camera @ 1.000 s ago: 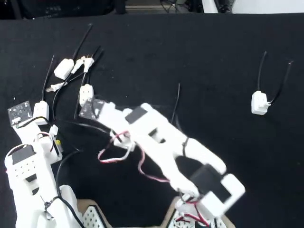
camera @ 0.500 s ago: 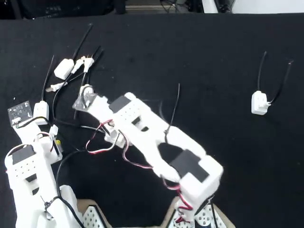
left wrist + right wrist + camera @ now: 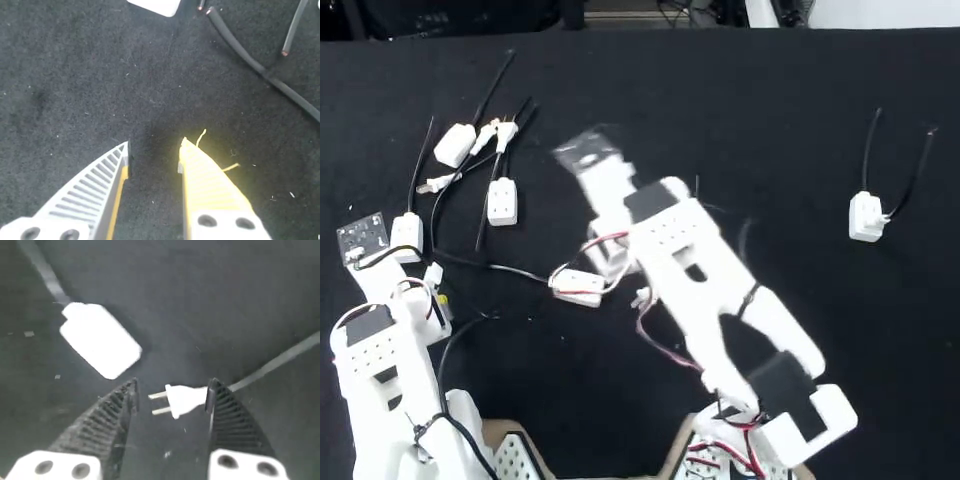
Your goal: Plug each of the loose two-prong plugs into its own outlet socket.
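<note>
Several white outlet sockets and two-prong plugs lie at the back left of the black cloth: a socket [image 3: 501, 201], a second socket [image 3: 453, 146], a plug [image 3: 503, 130] and another plug [image 3: 440, 182]. My right gripper [image 3: 585, 150] is over the cloth to the right of that group. It is open [image 3: 170, 390], and a white plug [image 3: 183, 399] shows between its fingers, with a socket [image 3: 100, 346] beside it. I cannot tell if a finger touches the plug. At the near left my left gripper [image 3: 152, 150] is open over bare cloth, close to a socket [image 3: 406, 233].
Far right, a socket [image 3: 865, 217] lies with a plug and black leads at it. Black cables [image 3: 470, 262] run across the left side, and one cable [image 3: 260, 70] passes ahead of the left gripper. Both arm bases stand at the front edge.
The right arm swung its gripper away from the socket at the left, back and to the right, uncovering that socket. The left arm has stayed put.
</note>
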You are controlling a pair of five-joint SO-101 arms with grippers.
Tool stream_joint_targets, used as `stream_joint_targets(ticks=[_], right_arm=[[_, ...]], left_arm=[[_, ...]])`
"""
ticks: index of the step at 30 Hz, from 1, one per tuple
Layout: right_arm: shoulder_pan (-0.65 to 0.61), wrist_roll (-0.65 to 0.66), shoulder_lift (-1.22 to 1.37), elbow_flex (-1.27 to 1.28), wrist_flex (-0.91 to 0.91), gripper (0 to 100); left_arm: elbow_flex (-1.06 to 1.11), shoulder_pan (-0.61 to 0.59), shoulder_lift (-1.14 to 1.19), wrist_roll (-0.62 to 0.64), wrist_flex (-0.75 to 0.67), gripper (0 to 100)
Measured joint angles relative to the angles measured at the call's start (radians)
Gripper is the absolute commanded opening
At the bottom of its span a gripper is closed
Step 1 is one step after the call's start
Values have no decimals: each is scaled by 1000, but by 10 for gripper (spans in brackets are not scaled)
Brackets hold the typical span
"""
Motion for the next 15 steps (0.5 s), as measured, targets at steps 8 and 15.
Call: stream_joint_targets(ticks=[8, 15], right_arm=[[86, -279, 9, 72, 38, 198], [193, -407, 8, 149, 46, 198]], left_arm=[[0, 0, 0, 0, 0, 170], [0, 0, 0, 0, 5, 170]])
